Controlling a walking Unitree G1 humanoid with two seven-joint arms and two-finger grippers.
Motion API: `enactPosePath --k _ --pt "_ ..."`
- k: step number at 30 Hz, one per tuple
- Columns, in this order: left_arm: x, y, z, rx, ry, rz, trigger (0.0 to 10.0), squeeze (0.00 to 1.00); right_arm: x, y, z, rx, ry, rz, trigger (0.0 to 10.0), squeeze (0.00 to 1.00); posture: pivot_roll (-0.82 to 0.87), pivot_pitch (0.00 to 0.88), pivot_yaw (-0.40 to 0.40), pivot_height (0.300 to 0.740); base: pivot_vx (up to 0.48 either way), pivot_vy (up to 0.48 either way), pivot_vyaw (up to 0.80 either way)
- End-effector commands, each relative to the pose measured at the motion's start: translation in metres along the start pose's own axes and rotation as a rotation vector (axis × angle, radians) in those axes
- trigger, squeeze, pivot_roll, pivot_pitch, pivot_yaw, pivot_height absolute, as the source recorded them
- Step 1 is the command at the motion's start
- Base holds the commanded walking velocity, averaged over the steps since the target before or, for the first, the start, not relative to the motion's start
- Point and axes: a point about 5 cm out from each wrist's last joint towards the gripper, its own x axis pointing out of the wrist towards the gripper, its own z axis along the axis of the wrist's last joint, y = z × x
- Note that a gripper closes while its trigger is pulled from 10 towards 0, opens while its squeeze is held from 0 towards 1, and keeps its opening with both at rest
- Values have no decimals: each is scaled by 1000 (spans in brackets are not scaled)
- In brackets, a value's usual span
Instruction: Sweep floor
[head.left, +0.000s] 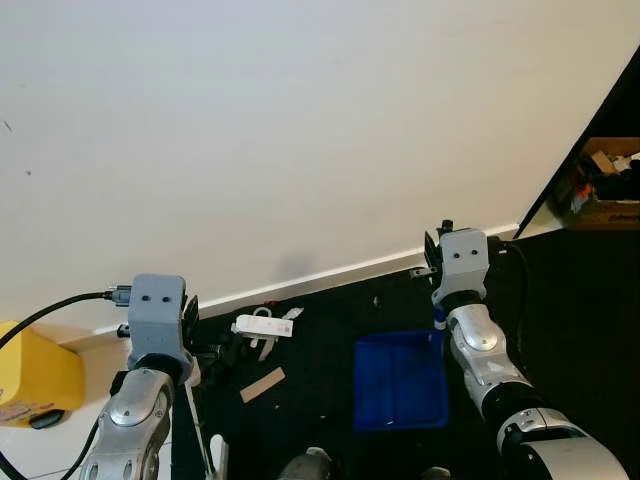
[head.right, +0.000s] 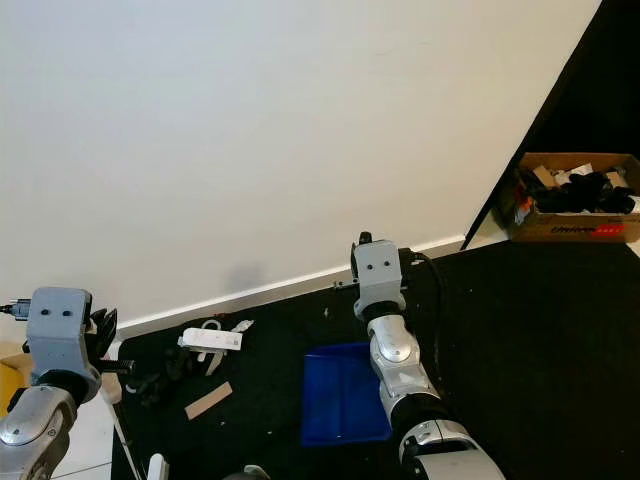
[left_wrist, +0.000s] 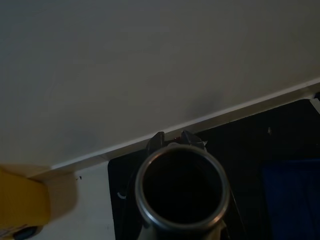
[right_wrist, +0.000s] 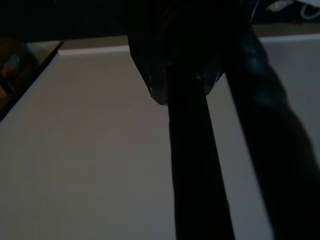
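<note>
Head views: the flat blue plastic dustpan (head.left: 400, 380) lies on black floor just beside the right gripper (head.left: 440, 268), whose finger spread I cannot tell. White debris (head.left: 264, 325) lies near the left gripper (head.left: 190, 335).

Left wrist view: the left gripper clasps a round silver metal tube (left_wrist: 181, 192).

Right wrist view: dark fingers (right_wrist: 195, 165) over white wall.

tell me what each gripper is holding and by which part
Left gripper is clamped around a round metal tube near its open top end, likely the broom handle. Right gripper appears to hold the blue dustpan at its handle; fingers hidden.
</note>
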Motion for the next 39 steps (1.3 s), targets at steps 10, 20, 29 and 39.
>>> enactPosePath --k 10,20,29,39 --pt "-8 9 2 28 11 17 10000 0 -14 10 -19 19 84 19 10000 0 286 313 103 740 0 0 0" --pt "-8 9 3 24 14 20 10000 0 -14 11 -21 19 95 46 10000 471 281 310 98 740 0 0 0" --pt "-2 5 3 19 10 12 10000 0 -8 7 -14 52 71 37 10000 753 261 296 98 740 0 0 0" --pt "2 3 4 12 3 4 10000 0 -3 -3 -1 61 -5 -3 10000 0 245 277 94 740 0 0 0"
